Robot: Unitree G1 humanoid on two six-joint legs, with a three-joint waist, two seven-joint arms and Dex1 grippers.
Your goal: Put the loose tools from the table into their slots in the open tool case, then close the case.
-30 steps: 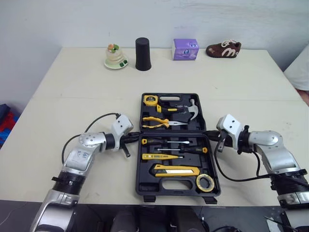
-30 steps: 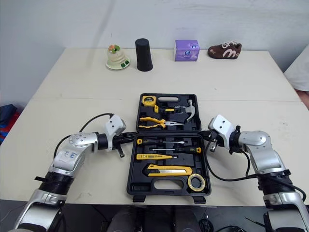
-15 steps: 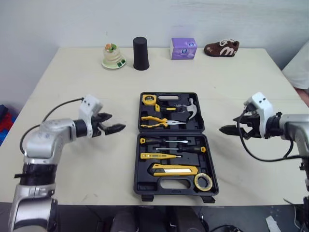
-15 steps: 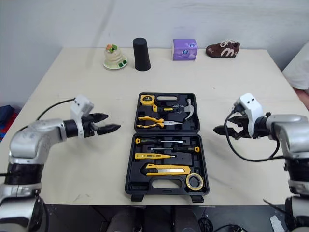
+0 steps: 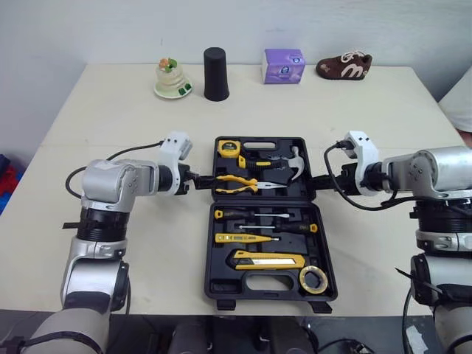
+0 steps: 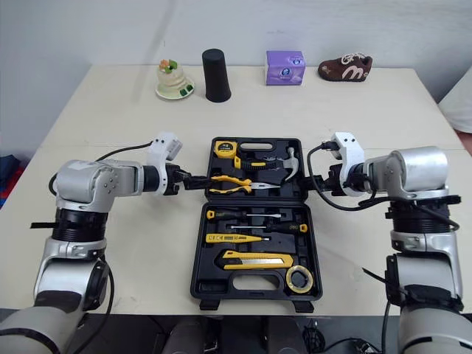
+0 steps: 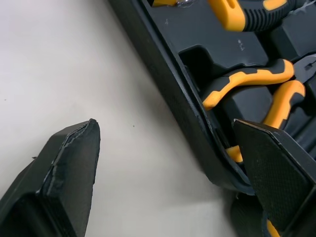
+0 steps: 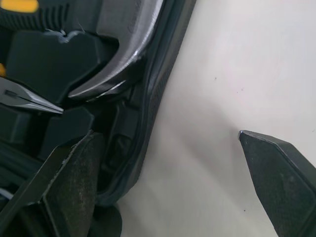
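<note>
The left hand (image 5: 205, 180) and right hand (image 5: 318, 181) are both open, each straddling a side rim of the tool case (image 5: 258, 283) at its far half, where pliers (image 5: 237, 184) and hammer (image 5: 287, 166) sit slotted. If one side lifts first, that half could twist, slip free, or spill tools onto the counter (image 5: 147, 251)

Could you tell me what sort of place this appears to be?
Probably an indoor test room: a plain table against a bare wall, an open tool case, and props like a black cup and shoe.
</note>
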